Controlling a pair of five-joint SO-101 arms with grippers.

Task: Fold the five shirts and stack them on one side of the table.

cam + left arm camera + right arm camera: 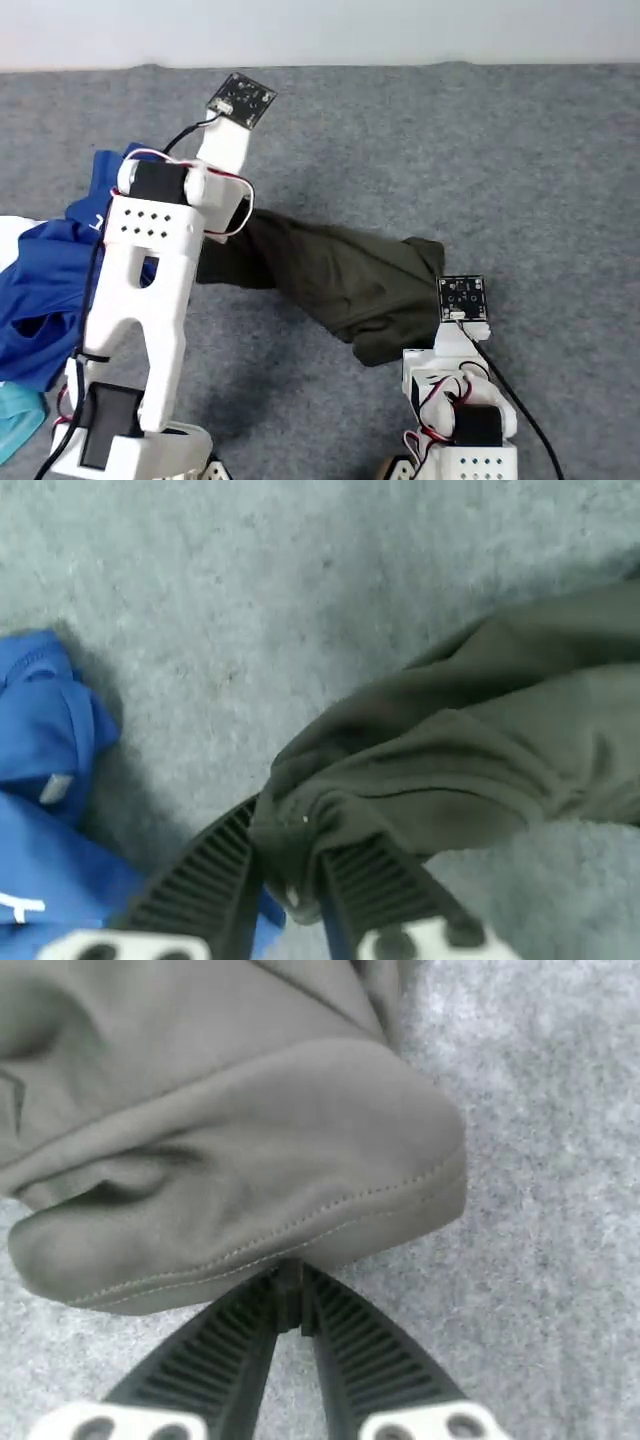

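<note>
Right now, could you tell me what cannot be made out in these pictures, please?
High view: one end of the dark green shirt is hidden under the left arm.
High view: the blue shirt and the turquoise cloth are cut off by the picture's edge.
Five shirts cannot be counted.

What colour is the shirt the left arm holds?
The shirt is dark olive green, clearest in the right wrist view.

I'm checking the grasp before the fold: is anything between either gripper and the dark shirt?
Nothing visible. The left gripper is shut on a bunched end of the dark shirt, and the right gripper is shut on nothing beside its hem at the other end. The blue shirts lie beside the left gripper, not between.
</note>
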